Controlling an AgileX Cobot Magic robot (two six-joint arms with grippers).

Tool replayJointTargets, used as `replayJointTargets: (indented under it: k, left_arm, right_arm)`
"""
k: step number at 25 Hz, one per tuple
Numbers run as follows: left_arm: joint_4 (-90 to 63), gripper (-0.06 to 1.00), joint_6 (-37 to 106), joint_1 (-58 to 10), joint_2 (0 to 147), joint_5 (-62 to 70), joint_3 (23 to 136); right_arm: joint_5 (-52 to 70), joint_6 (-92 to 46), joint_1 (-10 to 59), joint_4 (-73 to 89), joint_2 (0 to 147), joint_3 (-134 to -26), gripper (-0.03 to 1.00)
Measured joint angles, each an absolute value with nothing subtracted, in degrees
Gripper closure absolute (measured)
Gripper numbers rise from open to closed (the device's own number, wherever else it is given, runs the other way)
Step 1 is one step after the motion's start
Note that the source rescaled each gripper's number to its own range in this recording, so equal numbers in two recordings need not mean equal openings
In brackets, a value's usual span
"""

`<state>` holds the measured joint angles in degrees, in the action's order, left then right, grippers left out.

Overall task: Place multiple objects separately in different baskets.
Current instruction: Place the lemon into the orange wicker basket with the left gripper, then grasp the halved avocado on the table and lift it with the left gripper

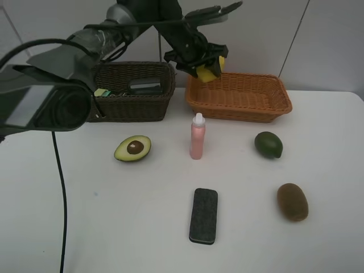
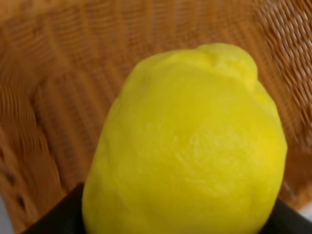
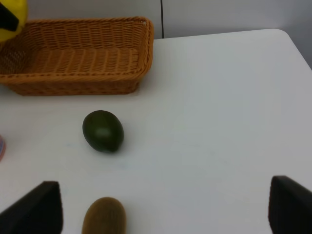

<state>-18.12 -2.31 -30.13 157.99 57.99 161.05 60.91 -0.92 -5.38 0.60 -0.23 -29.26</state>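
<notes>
Aloft, lemon (image 2: 187,146) in left claw (image 1: 208,65) over basket (image 1: 273,106)

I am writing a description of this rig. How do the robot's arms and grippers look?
The left arm is black, with a grey, shiny wrapped section and a thin black cable trailing from it. The left gripper is black. Of the right gripper only two black, blocky fingertips show. No markings are legible.
</notes>
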Motion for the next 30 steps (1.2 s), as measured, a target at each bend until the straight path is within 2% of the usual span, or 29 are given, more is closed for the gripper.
replayJointTargets:
  k: [1,2,4,5,8,11,17,25,30]
  left_arm:
    - [-18.12,0.44,-2.17,-30.13,159.39,56.54,162.17]
    - [-18.04,0.4,-1.82,-30.13,160.32,55.5,162.69]
    - [-17.88,0.14,-1.17,-30.13,161.22,53.84,162.94]
    - [-17.76,0.05,-0.94,-30.13,161.35,53.32,163.01]
    - [-17.54,-0.03,-0.76,-30.13,161.35,52.95,163.2]
    - [-17.06,-0.04,-0.34,-30.13,160.47,54.72,163.32]
    - [-16.08,-0.04,-0.4,-30.13,154.17,67.84,163.32]
    - [-17.72,-0.04,-3.41,-30.13,144.69,68.95,163.23]
    - [-17.95,-0.04,-3.38,-30.13,134.65,68.95,153.24]
  right_arm:
    - [60.91,-0.92,-5.38,0.6,-0.23,-29.26,-0.03]
    - [60.91,-0.92,-5.38,0.6,-0.23,-29.26,-0.03]
    - [60.91,-0.92,-5.38,0.6,-0.23,-29.26,-0.03]
    - [60.91,-0.92,-5.38,0.6,-0.23,-29.26,-0.03]
    - [60.91,-0.92,-5.38,0.6,-0.23,-29.26,-0.03]
    - [60.91,-0.92,-5.38,0.6,-0.23,-29.26,-0.03]
    - [60.91,-0.92,-5.38,0.6,-0.23,-29.26,-0.03]
    - [60.91,-0.92,-5.38,0.6,-0.23,-29.26,-0.03]
    - [60.91,-0.92,-5.38,0.6,-0.23,-29.26,-0.03]
